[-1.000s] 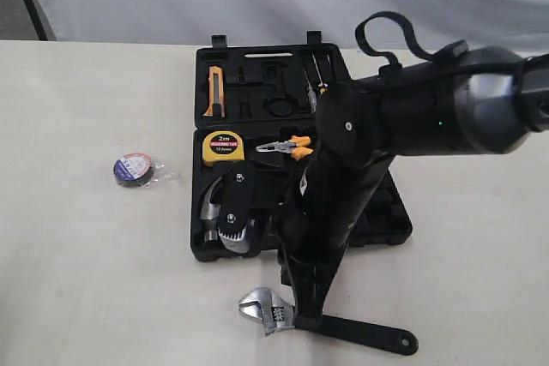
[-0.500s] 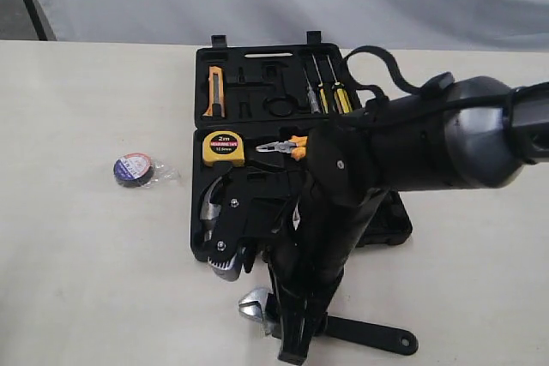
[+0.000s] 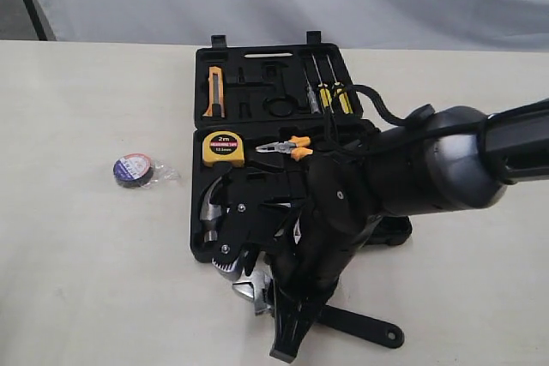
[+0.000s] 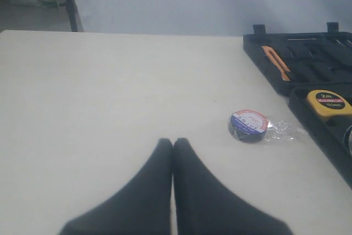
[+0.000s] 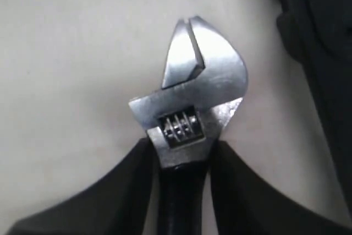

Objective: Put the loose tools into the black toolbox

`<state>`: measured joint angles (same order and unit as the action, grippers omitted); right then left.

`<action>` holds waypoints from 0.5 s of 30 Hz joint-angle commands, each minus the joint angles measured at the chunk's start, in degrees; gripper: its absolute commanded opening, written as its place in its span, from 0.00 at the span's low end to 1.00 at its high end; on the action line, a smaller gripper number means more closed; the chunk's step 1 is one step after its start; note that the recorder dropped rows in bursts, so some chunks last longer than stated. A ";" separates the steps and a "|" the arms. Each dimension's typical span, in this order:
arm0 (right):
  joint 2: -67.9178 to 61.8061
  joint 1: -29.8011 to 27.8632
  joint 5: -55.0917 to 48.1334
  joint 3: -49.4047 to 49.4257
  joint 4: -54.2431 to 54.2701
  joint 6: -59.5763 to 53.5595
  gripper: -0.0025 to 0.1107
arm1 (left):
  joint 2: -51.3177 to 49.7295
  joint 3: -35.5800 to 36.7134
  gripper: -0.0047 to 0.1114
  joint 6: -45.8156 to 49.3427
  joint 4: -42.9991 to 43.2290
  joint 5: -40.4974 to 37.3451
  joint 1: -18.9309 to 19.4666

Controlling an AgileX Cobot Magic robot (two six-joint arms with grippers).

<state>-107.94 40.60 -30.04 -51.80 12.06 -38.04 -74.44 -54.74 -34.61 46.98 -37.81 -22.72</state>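
Clamping wrench (image 5: 201, 81) neck, right hand (image 5: 182, 148); long axis across exterior view, head left, handle right.

Found the toolbox (image 3: 257, 64) lying open at the middle of the table (image 3: 86, 263), one half far, the other near. Saw a knife (image 3: 213, 92) at the far half's left and screwdrivers (image 3: 326, 92) at its right. Spotted the tape measure (image 3: 223, 148) in the near half's far-left corner, the pliers (image 3: 287, 147) just right of it, the hammer (image 3: 210, 203) nearer, along the left side. Noted the tape roll (image 3: 133, 169) on the table, well left of the toolbox. Located the wrench (image 3: 360, 327) just nearer than the toolbox's near edge, head left, handle running right, the right gripper (image 5: 181, 149) astride its neck, fingers against both sides.
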 commanded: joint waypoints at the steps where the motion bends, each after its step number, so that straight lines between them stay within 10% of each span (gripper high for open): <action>1: -2.56 0.28 -1.70 1.79 0.44 0.34 0.02 | 0.46 0.53 0.05 -0.59 -0.78 0.97 0.19; 15: 7.78 -1.93 -7.20 -11.55 -1.83 0.34 0.02 | 0.46 0.53 0.05 -0.59 -0.78 0.97 0.19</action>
<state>-100.76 40.46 -36.40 -60.70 10.76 -37.83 -74.44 -54.74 -34.61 46.98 -37.81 -22.72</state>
